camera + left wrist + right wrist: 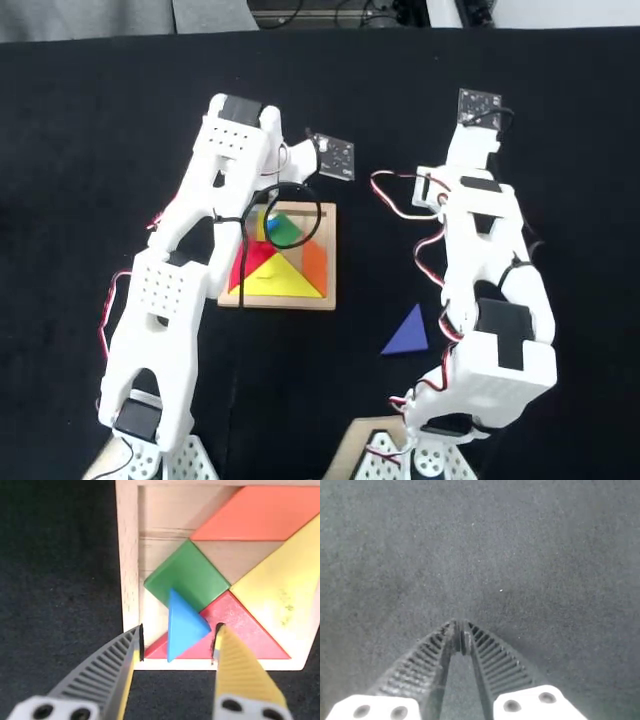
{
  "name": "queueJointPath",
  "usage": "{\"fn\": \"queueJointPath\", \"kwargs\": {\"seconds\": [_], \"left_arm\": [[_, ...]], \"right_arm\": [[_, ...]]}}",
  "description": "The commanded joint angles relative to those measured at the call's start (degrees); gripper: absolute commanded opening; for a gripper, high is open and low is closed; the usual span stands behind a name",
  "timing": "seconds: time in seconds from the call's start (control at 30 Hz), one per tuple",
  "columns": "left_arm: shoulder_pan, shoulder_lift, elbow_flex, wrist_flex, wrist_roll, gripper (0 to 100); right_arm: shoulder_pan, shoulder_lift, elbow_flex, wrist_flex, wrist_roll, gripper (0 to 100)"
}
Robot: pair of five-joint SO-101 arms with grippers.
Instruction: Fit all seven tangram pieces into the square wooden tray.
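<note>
Soft, even light leaves only faint shadows.

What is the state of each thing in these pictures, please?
left gripper, open, around the light blue triangle
right gripper, shut, empty, above the black table
tray, partly filled, bare wood showing
light blue triangle, lying over the green square and red triangle, not seated
dark blue triangle, flat on the table, outside the tray
</note>
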Motion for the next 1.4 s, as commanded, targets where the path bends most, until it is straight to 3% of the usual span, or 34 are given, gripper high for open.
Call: {"fn": "queueJointPath", "kwargs": {"seconds": [0.0,0.47,0.8,1.17,1.37], "left_arm": [[0.13,-0.70,-2.86,-0.44,-0.35,24],[-1.63,3.16,-3.38,-5.80,-0.53,24],[-1.63,3.60,-14.02,1.05,-0.70,24],[-4.00,6.42,-12.97,0.70,-0.35,24],[-3.74,9.85,-18.68,1.93,-0.18,24]], "right_arm": [[0.35,-0.48,-3.21,-0.62,0.35,1.2],[0.26,-0.40,-3.21,-0.62,0.44,1.2],[0.26,-0.48,-3.21,-0.62,0.44,1.2],[0.26,-0.48,-3.21,-0.62,0.44,1.2],[0.26,-0.48,-3.21,-0.62,0.44,1.2]]}}
